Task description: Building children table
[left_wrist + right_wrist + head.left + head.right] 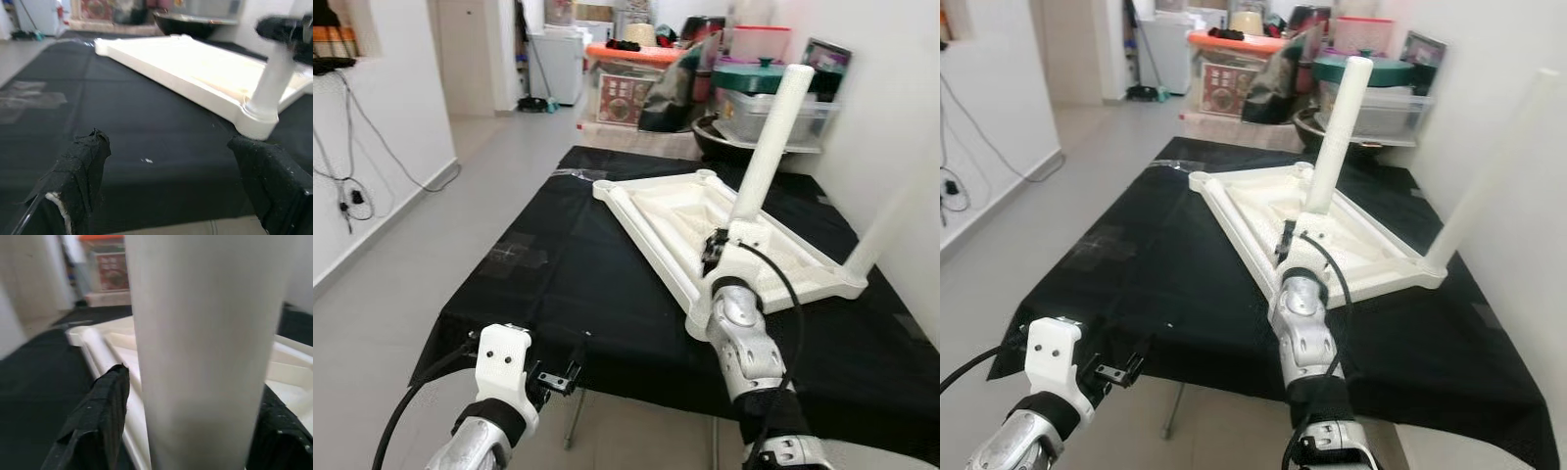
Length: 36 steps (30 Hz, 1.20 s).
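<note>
Table leg (pixel 767 157) between right claw (pixel 190 431) fingers

You have a plain white tabletop (pixel 705 220) with white legs (pixel 769 147) on a matte black cloth (pixel 558 284). At eleven o'clock, an orange lid (pixel 631 52); at one o'clock, a green lid (pixel 754 76). The floor (pixel 431 245) is pale grey.

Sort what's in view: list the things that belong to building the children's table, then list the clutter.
Job:
white tabletop, lying upside down on the black cloth
near leg, standing in its corner socket
far-right leg, also fitted
right tool, fingers either side of the near leg
left tool, open, at the table edge

Lying about:
green-lidded pot
clear storage tub
orange-lidded box
wall cables
</note>
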{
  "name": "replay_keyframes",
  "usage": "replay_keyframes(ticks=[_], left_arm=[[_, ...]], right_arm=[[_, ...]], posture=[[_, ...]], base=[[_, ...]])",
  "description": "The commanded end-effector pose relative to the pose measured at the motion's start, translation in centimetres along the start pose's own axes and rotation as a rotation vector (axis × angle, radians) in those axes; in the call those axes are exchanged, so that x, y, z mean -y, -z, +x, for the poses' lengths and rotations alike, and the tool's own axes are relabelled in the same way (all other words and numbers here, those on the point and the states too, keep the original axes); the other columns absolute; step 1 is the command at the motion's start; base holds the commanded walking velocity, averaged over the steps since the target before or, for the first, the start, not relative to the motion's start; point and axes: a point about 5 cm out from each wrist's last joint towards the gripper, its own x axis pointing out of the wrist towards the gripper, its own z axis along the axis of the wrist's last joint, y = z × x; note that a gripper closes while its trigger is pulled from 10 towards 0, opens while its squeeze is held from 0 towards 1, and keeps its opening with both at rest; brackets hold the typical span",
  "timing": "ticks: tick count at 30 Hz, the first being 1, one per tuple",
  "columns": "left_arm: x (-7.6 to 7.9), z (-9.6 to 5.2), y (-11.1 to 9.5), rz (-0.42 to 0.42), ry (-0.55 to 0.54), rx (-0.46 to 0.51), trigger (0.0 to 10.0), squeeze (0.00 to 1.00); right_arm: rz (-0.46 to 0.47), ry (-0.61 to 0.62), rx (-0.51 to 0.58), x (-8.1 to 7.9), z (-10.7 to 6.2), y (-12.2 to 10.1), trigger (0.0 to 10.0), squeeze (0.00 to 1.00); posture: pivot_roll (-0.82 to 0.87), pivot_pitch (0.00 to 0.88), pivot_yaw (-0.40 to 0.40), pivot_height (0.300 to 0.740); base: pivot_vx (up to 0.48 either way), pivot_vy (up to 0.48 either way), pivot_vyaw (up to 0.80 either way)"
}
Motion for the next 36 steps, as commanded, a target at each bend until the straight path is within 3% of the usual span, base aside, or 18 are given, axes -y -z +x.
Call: replay_keyframes(ticks=[1,4,5,6,9,10,15,18,19,20,23,24,25,28,30,33,34,36], left_arm=[[0.2,0.2,0.3,-0.008,0.004,-0.010,10.0,0.00],[0.2,0.2,0.3,-0.008,0.004,-0.010,10.0,0.00],[0.2,0.2,0.3,-0.009,0.003,-0.008,10.0,0.00],[0.2,0.2,0.3,-0.009,0.003,-0.008,10.0,0.00],[0.3,0.3,0.3,-0.014,0.006,-0.006,10.0,0.00],[0.3,0.3,0.3,-0.014,0.006,-0.006,10.0,0.00],[0.3,0.4,0.3,-0.017,0.012,-0.004,10.0,0.00],[0.3,0.5,0.3,-0.016,0.012,-0.004,10.0,0.00],[0.3,0.4,0.3,-0.015,0.011,-0.003,10.0,0.00],[0.2,0.4,0.3,-0.014,0.009,-0.003,10.0,0.00],[0.2,0.4,0.3,-0.014,0.008,-0.003,10.0,0.00],[0.1,0.4,0.3,-0.013,0.008,-0.004,10.0,0.00],[0.1,0.4,0.3,-0.013,0.008,-0.004,10.0,0.00],[0.2,0.3,0.3,-0.019,0.013,-0.006,10.0,0.00],[0.3,0.3,0.3,-0.021,0.015,-0.006,10.0,0.00],[0.4,0.3,0.3,-0.027,0.015,-0.005,10.0,0.00],[0.4,0.3,0.3,-0.027,0.015,-0.005,10.0,0.00],[0.4,0.2,0.3,-0.029,0.014,-0.005,10.0,0.00]], right_arm=[[0.017,-0.194,0.119,-0.6,1.2,-3.6,10.0,0.84],[0.017,-0.194,0.119,-0.6,1.2,-3.6,10.0,0.84],[-0.011,-0.271,0.131,-0.3,1.8,-4.6,10.0,0.00],[-0.011,-0.271,0.131,-0.3,1.8,-4.6,10.0,0.00],[-0.112,-0.547,0.107,0.4,2.5,-5.9,10.0,0.00],[-0.112,-0.547,0.107,0.4,2.5,-5.9,10.0,0.00],[-0.210,-0.836,-0.029,-1.7,1.4,-2.2,10.0,0.00],[-0.217,-0.897,-0.051,-2.2,1.0,-1.5,10.0,0.00],[-0.223,-0.966,-0.070,-2.9,0.6,-0.7,6.3,0.00],[-0.215,-1.031,-0.086,-3.6,0.3,-0.2,3.8,0.00],[-0.210,-1.067,-0.093,-3.9,0.1,0.1,3.8,0.00],[-0.200,-1.088,-0.097,-4.3,0.0,0.4,0.0,0.00],[-0.200,-1.088,-0.097,-4.3,0.0,0.4,0.0,0.00],[-0.245,-0.971,-0.122,-4.1,0.5,1.3,0.0,0.00],[-0.253,-0.808,-0.152,-3.5,1.2,1.9,0.0,0.00],[-0.235,-0.262,-0.284,-0.2,2.5,3.6,0.0,0.00],[-0.235,-0.262,-0.284,-0.2,2.5,3.6,0.0,0.00],[-0.193,-0.009,-0.320,1.7,2.0,4.6,0.0,0.00]], posture=[[0.18,0.000,-0.080,0.740],[0.18,0.000,-0.080,0.740],[0.18,0.000,-0.081,0.740],[0.18,0.000,-0.081,0.740],[0.18,0.000,-0.085,0.740],[0.18,0.000,-0.085,0.740],[0.20,0.000,-0.090,0.740],[0.20,0.000,-0.090,0.740],[0.21,0.000,-0.094,0.740],[0.21,0.000,-0.094,0.740],[0.21,0.000,-0.094,0.740],[0.21,0.000,-0.094,0.740],[0.21,0.000,-0.094,0.740],[0.20,0.000,-0.090,0.740],[0.20,0.000,-0.091,0.740],[0.20,0.000,-0.092,0.740],[0.20,0.000,-0.092,0.740],[0.20,0.000,-0.094,0.740]], base=[[0.000,0.000,0.00],[0.000,0.000,0.00],[0.000,0.000,0.00],[0.000,0.000,0.00],[0.000,0.000,0.00],[0.000,0.000,0.00],[0.000,0.000,0.00],[0.000,0.000,0.00],[0.000,0.000,0.00],[0.000,0.000,0.00],[0.000,0.000,0.00],[0.000,0.000,0.00],[0.000,0.000,0.00],[0.000,0.000,0.00],[0.000,0.000,0.00],[0.000,0.000,0.00],[0.000,0.000,0.00],[0.000,0.000,0.00]])
